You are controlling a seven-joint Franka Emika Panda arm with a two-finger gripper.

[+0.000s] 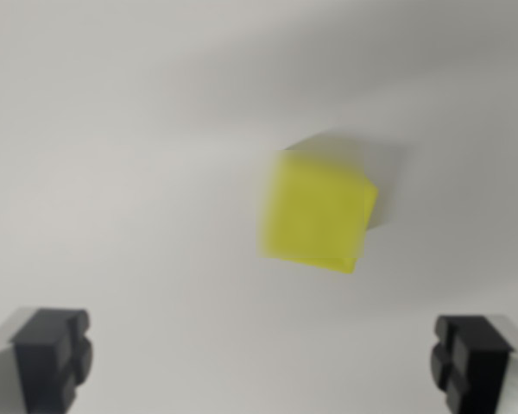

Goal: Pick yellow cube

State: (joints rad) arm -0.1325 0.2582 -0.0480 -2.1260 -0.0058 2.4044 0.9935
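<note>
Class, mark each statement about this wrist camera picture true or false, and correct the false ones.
1. The yellow cube rests on a plain white surface. True.
2. The gripper is shut on the cube. False: its jaws stand wide apart, nothing between them.
3. The cube sits right of the midline between the fingers. True.
4. A red cube lies beside the yellow one. False: only one cube shows.
</note>
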